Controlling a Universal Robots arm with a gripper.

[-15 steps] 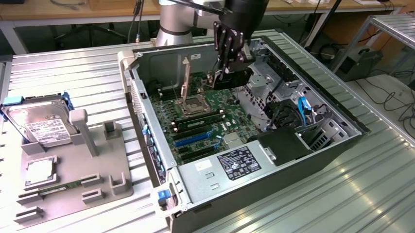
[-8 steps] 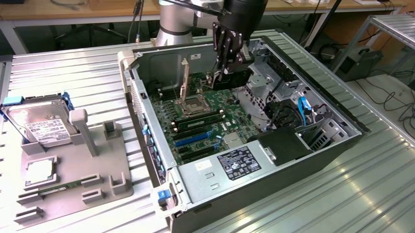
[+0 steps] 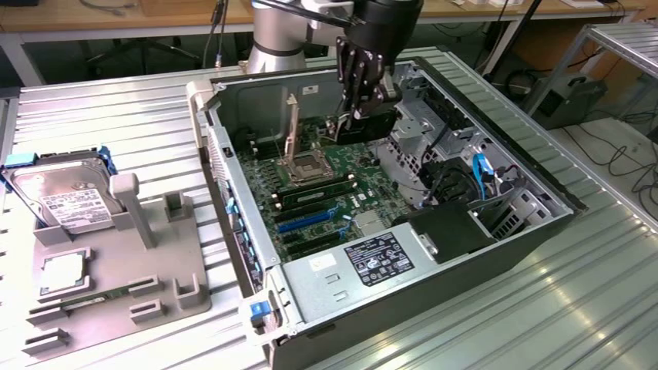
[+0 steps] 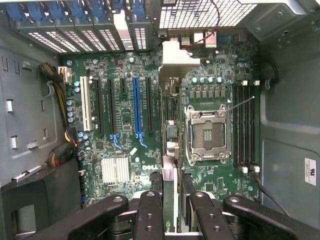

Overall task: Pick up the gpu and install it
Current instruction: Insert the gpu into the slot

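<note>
Inside the open computer case (image 3: 535,223), the pincer (image 3: 355,116) hangs fingers-down over the motherboard (image 4: 120,150), pinching the gpu (image 3: 368,127) between its pads. In the wrist view the pincer (image 4: 170,186) grips the card from both faces. The gpu (image 4: 169,150) shows edge-on as a thin strip running away from the fingers (image 4: 150,205), with its pale metal bracket at the far end, towards the vented rear wall of the case. Holding it on edge like this looks deliberate: the connector edge points down at the board and the bracket faces the rear openings, which is how the card would have to sit to go into a slot. The card appears to be above the board and not seated, though the exact gap cannot be judged. Beneath the pincer and just to one side of the card lie the expansion slots, among them the long blue slot (image 4: 136,105). On the card's other side is the open CPU socket (image 4: 206,135). Well away from the pincer, outside the case on the ribbed metal counter (image 3: 113,116), a grey holder (image 3: 113,270) keeps the hard drive (image 3: 57,196) propped up, and a slim memory stick (image 3: 98,297) lies in its cradle, apart from the work.
</note>
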